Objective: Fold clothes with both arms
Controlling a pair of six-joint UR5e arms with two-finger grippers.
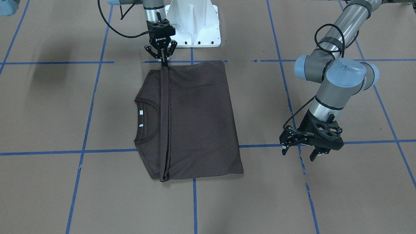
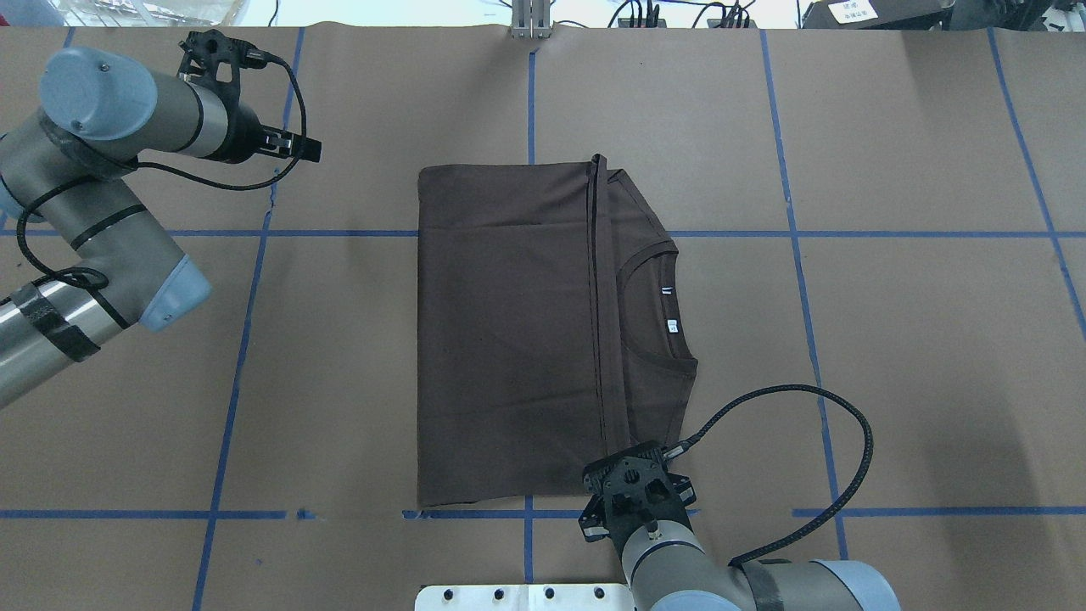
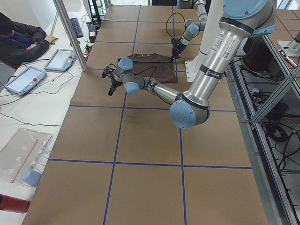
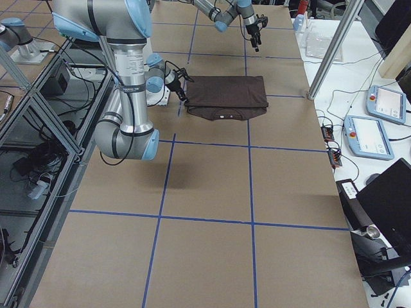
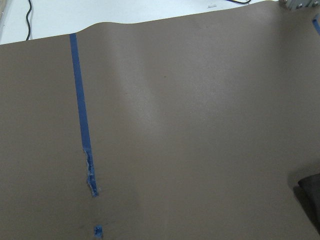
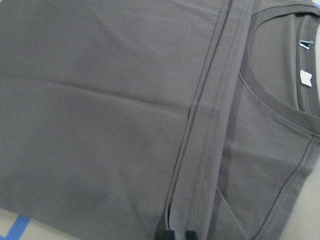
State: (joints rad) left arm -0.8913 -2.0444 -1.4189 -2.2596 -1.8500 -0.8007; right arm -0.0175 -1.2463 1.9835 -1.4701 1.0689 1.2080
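The brown-papered table [image 1: 48, 195] carried the dark brown T-shirt [image 1: 198, 123] flat near its middle, just in front of the robot's white base. It lay sideways, neck to the robot's right and fold to its left. Judging by how it lay, the lengthwise fold was at its end: the lower half was doubled over the chest. The left arm [image 1: 338, 81] stood well apart over bare paper at the far left, and the left gripper [image 1: 299, 152] hung with fingers spread and nothing between them. The right gripper [image 1: 162, 56] was still closing on the near end of the T-shirt's hem. The next move probably called for that claw to close and pull the hem toward the neck, and then for both arms to take fresh corners for a crosswise fold. The folded panel looked smooth, with one faint crease near the robot's side. The stitched hem [image 1: 165, 123] ran straight across, just short of the ribbed collar [image 1: 155, 107]. Two small white tags [image 1: 141, 112] showed inside the neck.
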